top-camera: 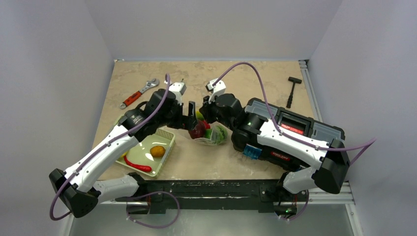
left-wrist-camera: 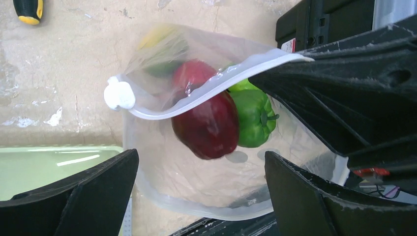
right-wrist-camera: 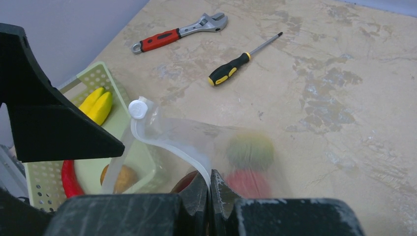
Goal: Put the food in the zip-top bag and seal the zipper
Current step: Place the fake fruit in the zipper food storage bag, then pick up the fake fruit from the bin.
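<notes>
The zip-top bag (left-wrist-camera: 196, 182) hangs with its mouth wide, a white slider (left-wrist-camera: 119, 95) at one end of the zipper (left-wrist-camera: 196, 96). My right gripper (right-wrist-camera: 210, 179) is shut on the zipper strip and holds that edge up. In the mouth sit a dark maroon pepper (left-wrist-camera: 209, 125) and a green pepper (left-wrist-camera: 253, 118); red and yellow pieces show blurred through the plastic. My left gripper (left-wrist-camera: 201, 196) is open just above the mouth, with nothing between its fingers. More of the food lies in the pale green basket (top-camera: 164, 135): an orange-yellow piece (top-camera: 157, 151), a long red chilli (top-camera: 137, 164) and a yellow banana (right-wrist-camera: 96, 105).
A black toolbox (top-camera: 295, 128) fills the right side under the right arm. A red-handled wrench (top-camera: 140, 92) lies far left, a black hammer (top-camera: 293, 91) far right, and a black and yellow screwdriver (right-wrist-camera: 241, 61) behind the bag. The basket stands left of the bag.
</notes>
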